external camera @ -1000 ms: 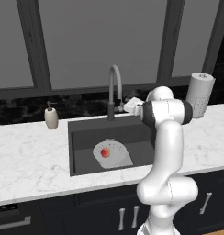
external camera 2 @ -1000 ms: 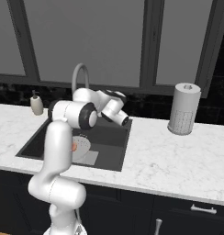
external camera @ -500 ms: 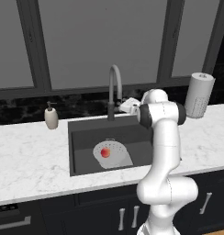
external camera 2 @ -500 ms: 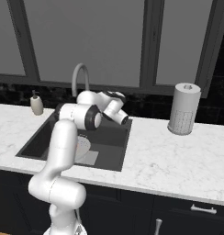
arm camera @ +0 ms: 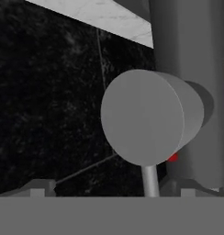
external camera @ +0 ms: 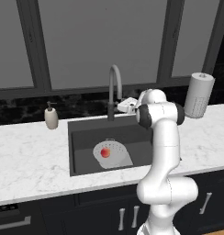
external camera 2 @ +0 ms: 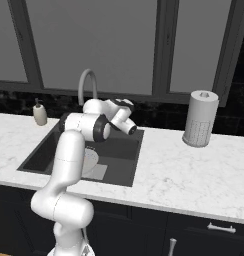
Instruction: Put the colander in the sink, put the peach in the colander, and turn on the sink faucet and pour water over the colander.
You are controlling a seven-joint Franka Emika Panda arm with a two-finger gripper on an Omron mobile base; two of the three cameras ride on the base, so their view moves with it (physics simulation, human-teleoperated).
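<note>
We see the peach lying in the colander on the floor of the sink, set in the marble desk. Our pincer sits just beside the sink faucet base; how far it gapes, we cannot tell.

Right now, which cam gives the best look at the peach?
Left base view: the peach sits unobstructed inside the colander on the floor of the sink. In the right base view the arm stands in front of the basin, so just a sliver of the colander shows and the peach is hidden. The hand view faces the sink faucet close up.
</note>
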